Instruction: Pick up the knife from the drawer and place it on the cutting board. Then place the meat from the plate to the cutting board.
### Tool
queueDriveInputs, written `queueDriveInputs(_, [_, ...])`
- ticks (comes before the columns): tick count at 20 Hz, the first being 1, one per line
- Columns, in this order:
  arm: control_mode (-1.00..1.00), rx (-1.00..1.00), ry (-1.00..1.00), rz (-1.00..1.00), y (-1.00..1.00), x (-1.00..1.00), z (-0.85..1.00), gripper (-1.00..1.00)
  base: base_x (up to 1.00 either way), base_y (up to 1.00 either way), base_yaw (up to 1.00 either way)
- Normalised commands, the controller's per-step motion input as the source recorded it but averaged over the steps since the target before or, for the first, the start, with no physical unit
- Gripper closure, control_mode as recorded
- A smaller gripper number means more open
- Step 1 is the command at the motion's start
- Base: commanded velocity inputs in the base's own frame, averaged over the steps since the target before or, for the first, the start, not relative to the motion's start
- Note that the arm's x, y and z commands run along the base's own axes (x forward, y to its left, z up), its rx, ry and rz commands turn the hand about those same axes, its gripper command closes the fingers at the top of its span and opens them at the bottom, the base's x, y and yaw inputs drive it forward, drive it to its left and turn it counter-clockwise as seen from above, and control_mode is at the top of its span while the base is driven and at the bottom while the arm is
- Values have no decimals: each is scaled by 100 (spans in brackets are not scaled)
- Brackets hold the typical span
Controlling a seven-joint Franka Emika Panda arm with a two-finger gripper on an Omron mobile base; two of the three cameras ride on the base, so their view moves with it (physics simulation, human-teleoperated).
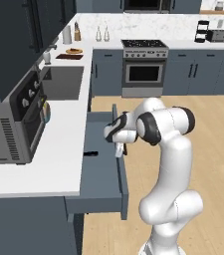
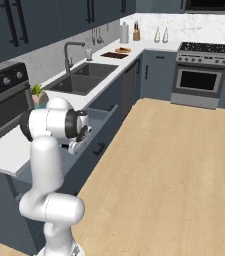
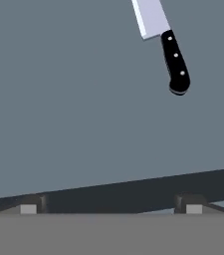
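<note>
Over the open drawer (image 1: 101, 174), tool (image 3: 111, 209) hangs with jaws spread full wide, nothing held. Knife (image 3: 166, 45) lies flat on the drawer floor, up at 1 o'clock in the hand view: black handle toward the tool, blade running off the top edge. Left base view shows only a small dark bit of it at the edge of the bench top, the rest hidden under it.

Risks from here:
- Knife is off-centre from the jaws. A straight descent likely lands on the drawer's front wall, so it needs a lateral shift toward 1 o'clock first.
- Handle lies at a slant to the jaw line. Without wrist rotation, fingers may clip one end and spin it.
- Tool hangs close to the drawer's front wall, so a finger could catch the wall or drawer lip on the way down.
- Flat, smooth handle on a flat floor: shallow bite, may slip on lift.

Cutting board (image 1: 69, 57) and plate (image 1: 74, 51) sit well apart from the drawer, far along the bench (image 1: 54, 159) at 12 o'clock past the sink (image 2: 79, 80); the base probably has to drive there with the knife in hand.

Room: white-topped bench, slate-blue cabinets, toaster oven (image 1: 14, 127) at 9 o'clock, range (image 1: 144, 67) on the far wall, wood floor (image 2: 174, 170).
</note>
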Motion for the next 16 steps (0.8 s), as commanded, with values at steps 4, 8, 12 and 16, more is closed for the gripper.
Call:
queueDriveInputs(4, [-100,0,0,8,-28,0,-26,-100,0,0,0])
queueDriveInputs(8, [-100,0,0,1,-73,-12,-14,-100,0,0,0])
queueDriveInputs(12, [-100,0,0,0,-100,-26,-13,-100,0,0,0])
queueDriveInputs(16, [-100,0,0,0,-100,-22,-11,-100,0,0,0])
